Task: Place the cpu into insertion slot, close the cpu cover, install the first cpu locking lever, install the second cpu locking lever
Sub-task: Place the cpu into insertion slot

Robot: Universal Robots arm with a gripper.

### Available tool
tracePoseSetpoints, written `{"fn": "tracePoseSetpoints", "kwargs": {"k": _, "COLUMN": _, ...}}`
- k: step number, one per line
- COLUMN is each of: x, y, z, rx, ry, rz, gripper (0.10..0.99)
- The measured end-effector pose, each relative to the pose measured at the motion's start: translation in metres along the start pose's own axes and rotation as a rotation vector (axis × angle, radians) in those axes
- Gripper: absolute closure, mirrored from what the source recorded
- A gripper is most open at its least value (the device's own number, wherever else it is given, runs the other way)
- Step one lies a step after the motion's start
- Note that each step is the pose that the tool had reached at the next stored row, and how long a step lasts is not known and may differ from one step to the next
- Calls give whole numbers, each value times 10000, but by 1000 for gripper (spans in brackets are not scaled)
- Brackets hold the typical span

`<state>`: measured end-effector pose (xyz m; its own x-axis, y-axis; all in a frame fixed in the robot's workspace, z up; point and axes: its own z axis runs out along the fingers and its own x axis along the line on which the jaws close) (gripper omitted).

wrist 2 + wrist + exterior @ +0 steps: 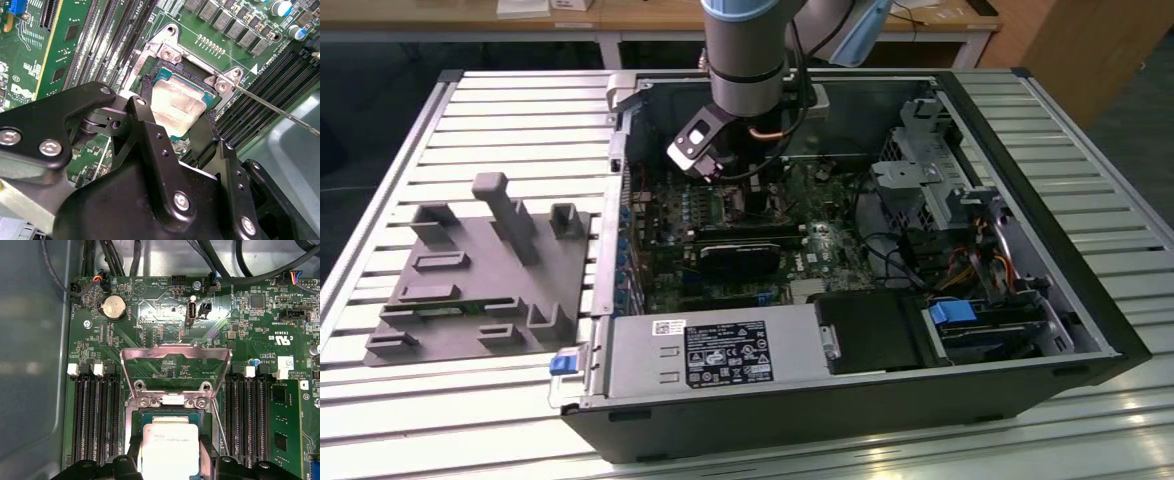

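A slatted metal table [480, 100] carries an open computer case [1074, 290] at the middle of the exterior view; a grey plastic holder [480, 270] sits on the slats at the exterior view's left; the arm [747, 50] comes down from the top centre into the case. A power supply box lies along the near edge of the case, with a black-and-white printed sticker [727, 352] and a smaller white label beside it. The green circuit board [841, 245] fills the case floor and has white lettering printed over it. In the first wrist view the silvery cover [175, 352] stands tipped open on its hinge, well off the slot [172, 415]; a thin wire lever [218, 425] stands free just beside the slot. The gripper [178, 105] is closed onto the chip [177, 114], a finger on each of two opposite edges; the chip is right over the slot, with faint print on its top; whether it is seated I cannot tell.
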<state>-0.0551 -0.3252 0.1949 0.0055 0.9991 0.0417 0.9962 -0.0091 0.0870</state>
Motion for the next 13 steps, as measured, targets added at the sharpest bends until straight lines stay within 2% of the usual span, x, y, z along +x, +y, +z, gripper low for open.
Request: {"fn": "tracePoseSetpoints", "kwargs": {"k": 13, "x": -3, "y": -4, "z": 22, "rx": -12, "ry": -29, "rz": 314, "gripper": 549}}
